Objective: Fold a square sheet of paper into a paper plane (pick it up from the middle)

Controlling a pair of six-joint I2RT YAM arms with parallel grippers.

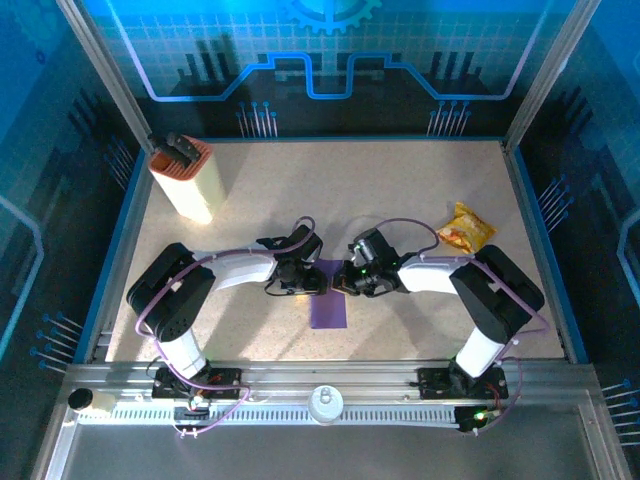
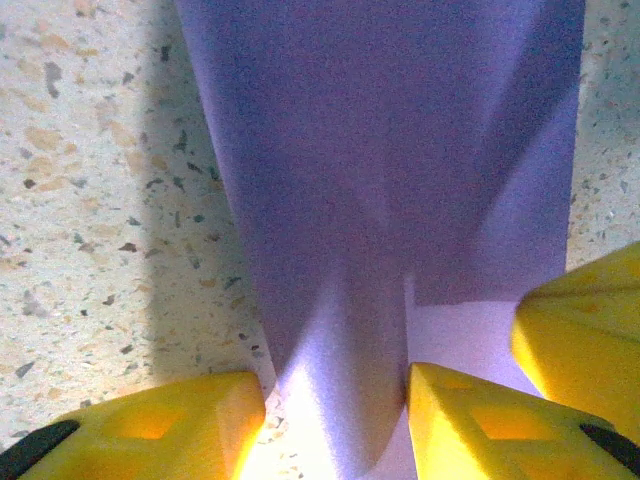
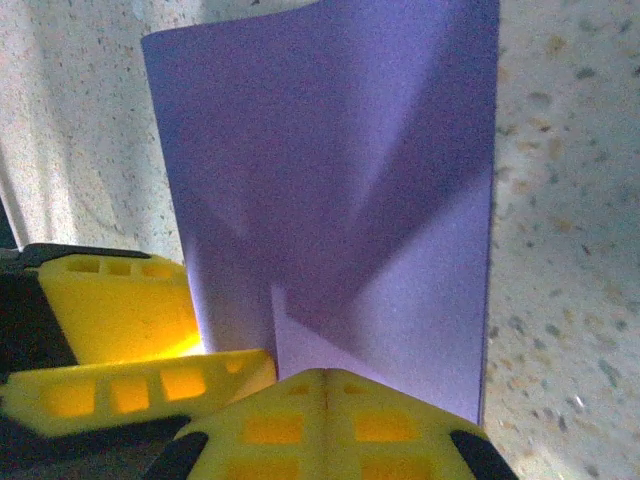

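Speckled beige tabletop [image 1: 400, 190] with a blue rim formed the work surface, inside an enclosure with a blue graphic backdrop. The square sheet of paper [image 1: 328, 305] lay at the centre of the table, between the two arms and near the front edge. Its far end was lifted into a raised fold where both grippers met it.

The left gripper [image 2: 338, 400] stood partly open. Its yellow fingers [image 2: 150, 430] straddled the raised ridge of the sheet, with light showing between the ridge and one finger.

The right gripper [image 3: 325, 385] was fully closed, fingertips pressed together, and pinched the fold of the sheet, which rose from the tips.

A cream-and-orange box [image 1: 185, 180] stood at the far left. A yellow-orange snack packet [image 1: 467, 228] lay at the right, well apart from the sheet.
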